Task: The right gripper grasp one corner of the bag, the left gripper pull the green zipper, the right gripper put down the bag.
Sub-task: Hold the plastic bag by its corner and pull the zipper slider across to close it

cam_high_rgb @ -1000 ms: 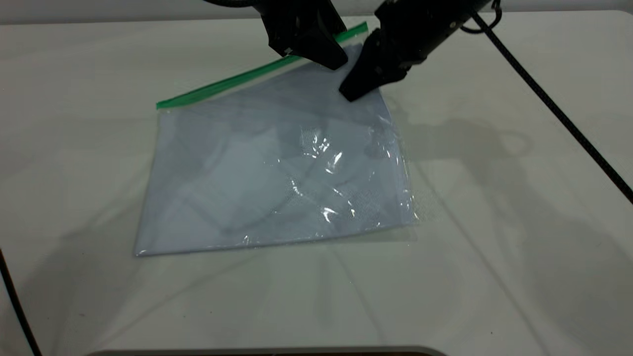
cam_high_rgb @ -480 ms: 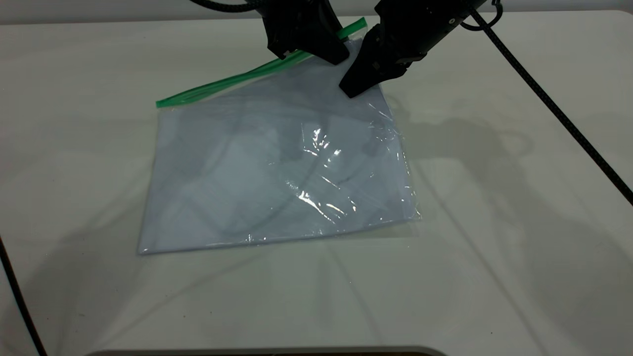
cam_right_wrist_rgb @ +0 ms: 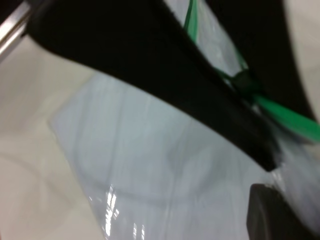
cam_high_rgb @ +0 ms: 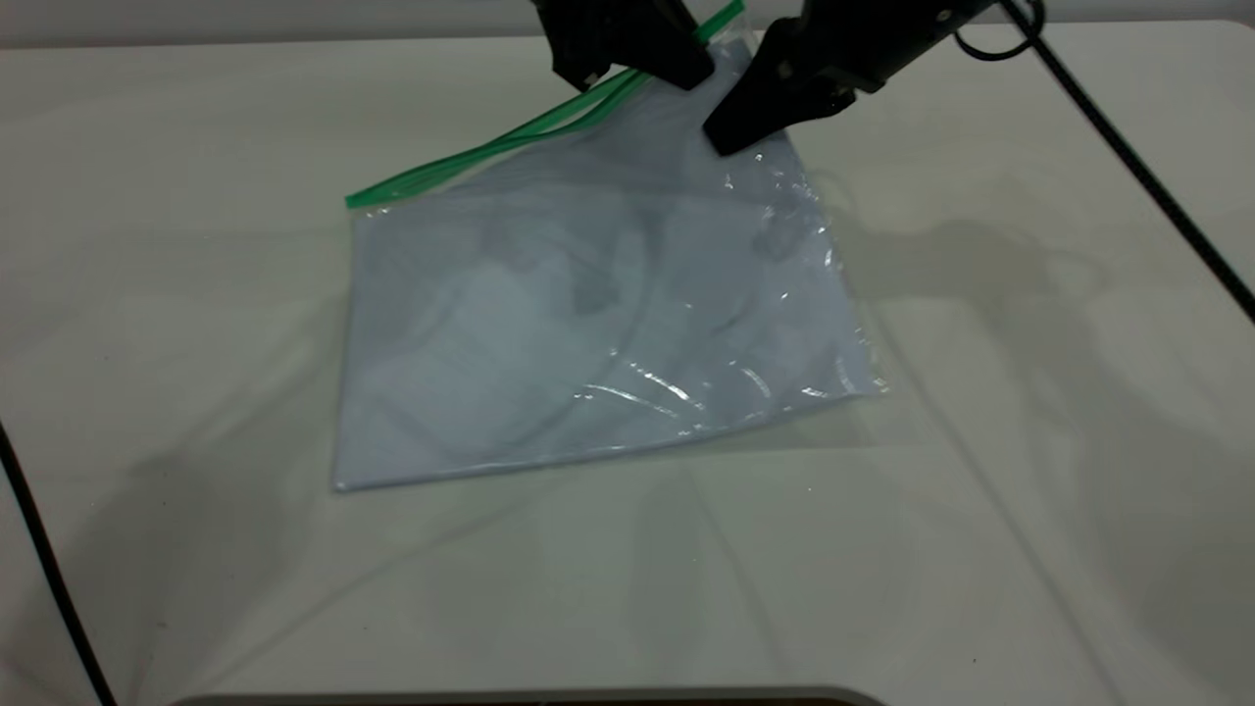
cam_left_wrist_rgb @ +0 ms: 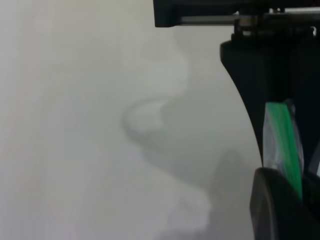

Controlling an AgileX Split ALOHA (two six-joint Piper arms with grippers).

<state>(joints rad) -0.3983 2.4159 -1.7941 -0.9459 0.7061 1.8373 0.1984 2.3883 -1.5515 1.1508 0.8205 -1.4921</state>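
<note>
The bag (cam_high_rgb: 588, 314), a clear pouch with white sheets inside, lies on the table with its far right end raised. The green zipper (cam_high_rgb: 471, 162) runs along its far long edge. My right gripper (cam_high_rgb: 730, 142), tapered, is shut on the bag's short edge just below the corner of the bag (cam_high_rgb: 733, 47). My left gripper (cam_high_rgb: 686, 71), blunt-jawed, is shut on the green zipper close to that corner. The left wrist view shows the green strip (cam_left_wrist_rgb: 284, 145) pinched between its jaws. The right wrist view shows the bag (cam_right_wrist_rgb: 150, 145) and the zipper (cam_right_wrist_rgb: 292, 119).
The bag rests on a white table (cam_high_rgb: 980, 490). The right arm's black cable (cam_high_rgb: 1128, 157) runs diagonally over the table's right side. Another black cable (cam_high_rgb: 39, 569) hangs at the left edge. A grey rim shows at the table's near edge.
Both grippers have moved up and to the right together. The bag's far right end has risen and the whole bag has slid to the right across the table.
</note>
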